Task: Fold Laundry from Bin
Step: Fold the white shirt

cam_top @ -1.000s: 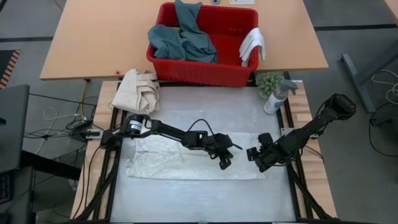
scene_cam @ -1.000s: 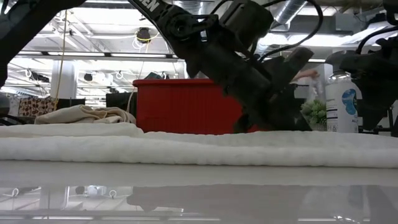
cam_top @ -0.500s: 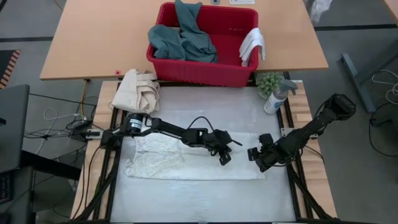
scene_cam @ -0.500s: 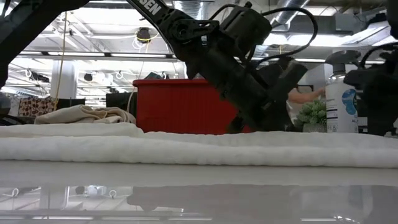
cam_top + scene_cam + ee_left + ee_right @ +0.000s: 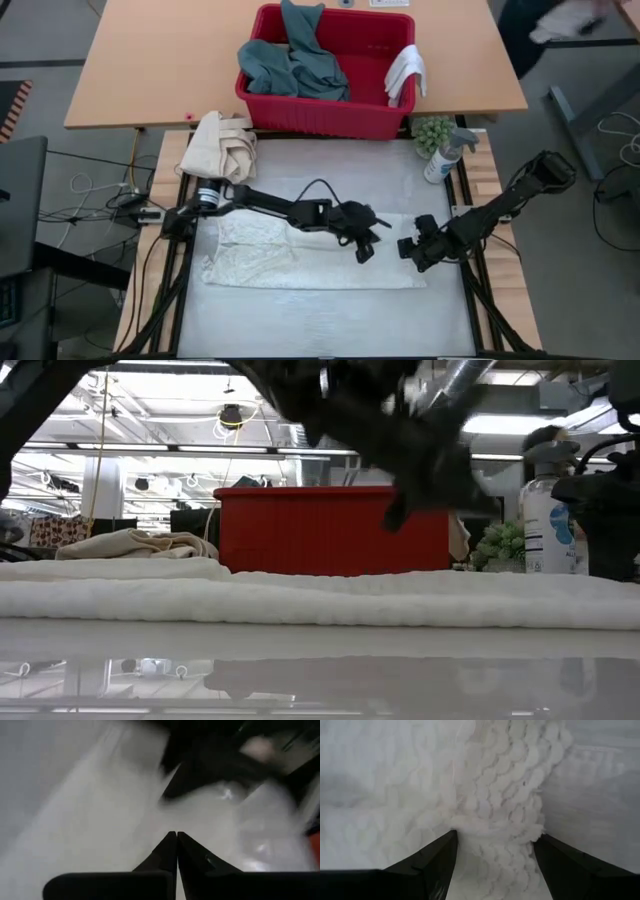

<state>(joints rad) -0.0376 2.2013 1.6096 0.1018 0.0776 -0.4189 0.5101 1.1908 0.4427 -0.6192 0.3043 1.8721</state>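
Left hand (image 5: 366, 243) pressed together above white towel (image 5: 280, 255), right hand (image 5: 495, 845) spread, apparently straddling towel's corner

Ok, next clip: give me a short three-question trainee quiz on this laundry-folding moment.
1. True or false: the left gripper is shut and holds nothing.
2. What lies between the right gripper's open fingers?
A. white towel
B. teal garment
C. spray bottle
3. Fill in: the small white cloth hangs over the rim of the red ____.

Key: 1 true; 2 A; 3 bin.
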